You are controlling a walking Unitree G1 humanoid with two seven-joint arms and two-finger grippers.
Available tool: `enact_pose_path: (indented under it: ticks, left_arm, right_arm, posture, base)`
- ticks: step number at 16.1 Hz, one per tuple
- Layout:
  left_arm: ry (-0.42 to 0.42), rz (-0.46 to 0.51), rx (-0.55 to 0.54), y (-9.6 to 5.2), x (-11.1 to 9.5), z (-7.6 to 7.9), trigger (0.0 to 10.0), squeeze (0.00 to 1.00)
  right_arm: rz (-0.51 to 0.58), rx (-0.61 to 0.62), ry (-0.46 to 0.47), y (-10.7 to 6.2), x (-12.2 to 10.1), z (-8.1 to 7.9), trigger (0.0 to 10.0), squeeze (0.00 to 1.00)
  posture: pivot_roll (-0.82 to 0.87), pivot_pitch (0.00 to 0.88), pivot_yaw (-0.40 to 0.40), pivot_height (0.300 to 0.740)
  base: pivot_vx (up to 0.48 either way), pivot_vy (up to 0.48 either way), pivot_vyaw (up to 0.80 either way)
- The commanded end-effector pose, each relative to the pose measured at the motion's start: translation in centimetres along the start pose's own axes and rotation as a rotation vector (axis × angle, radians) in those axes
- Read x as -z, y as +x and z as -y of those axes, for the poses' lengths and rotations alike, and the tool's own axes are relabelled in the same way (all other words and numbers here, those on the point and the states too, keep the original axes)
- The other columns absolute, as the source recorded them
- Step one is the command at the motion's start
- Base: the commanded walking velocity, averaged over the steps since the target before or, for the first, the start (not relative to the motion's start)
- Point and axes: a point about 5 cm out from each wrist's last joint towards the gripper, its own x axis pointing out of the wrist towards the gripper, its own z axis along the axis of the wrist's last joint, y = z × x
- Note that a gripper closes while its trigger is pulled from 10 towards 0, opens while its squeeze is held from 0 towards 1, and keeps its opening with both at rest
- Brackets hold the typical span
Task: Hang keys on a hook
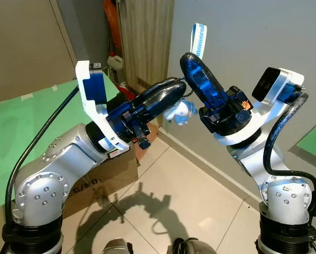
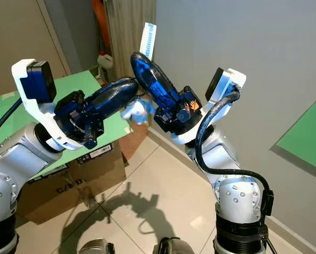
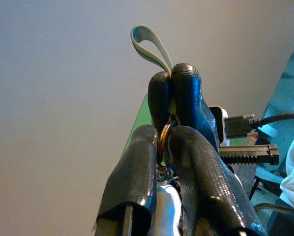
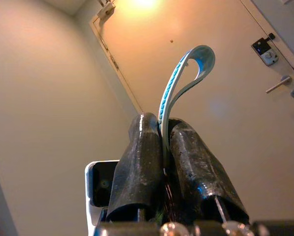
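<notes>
The right gripper pinches the keys' strap, loop pointing up past its tips. The left gripper, closed on the key ring, meets it from below; keys dangle between.

Glossy black rubbery fingers; silver matt metal arms; woven white-blue cloth strap; brass-toned metal key ring; brown cardboard box; glossy floor tiles.
</notes>
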Motion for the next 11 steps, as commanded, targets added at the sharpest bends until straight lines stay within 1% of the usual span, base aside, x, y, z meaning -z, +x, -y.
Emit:
enact_pose_path:
  ticks: [1,8,11]
  left_arm:
    - [0.012,-0.007,0.024,0.06,-0.23,0.39,0.0,0.0]
    - [0.018,-0.004,0.01,-0.06,-0.42,0.05,0.0,0.0]
    - [0.019,-0.007,0.008,0.11,-0.25,0.03,0.0,0.0]
  right_arm:
    - [0.012,-0.02,-0.007,0.05,-0.25,-0.57,10.0,0.0]
    - [0.014,-0.018,-0.009,0.25,-0.18,-0.62,10.0,0.0]
    - [0.015,0.024,-0.042,0.3,-0.3,-0.21,10.0,0.0]
  posture:
    - [0.09,0.14,-0.013,0.74]
    - [0.08,0.138,-0.01,0.74]
    - [0.09,0.137,-0.009,0.74]
  base:
    - [0.0,0.0,0.0]
    - [0.0,0.0,0.0]
    - [0.0,0.0,0.0]
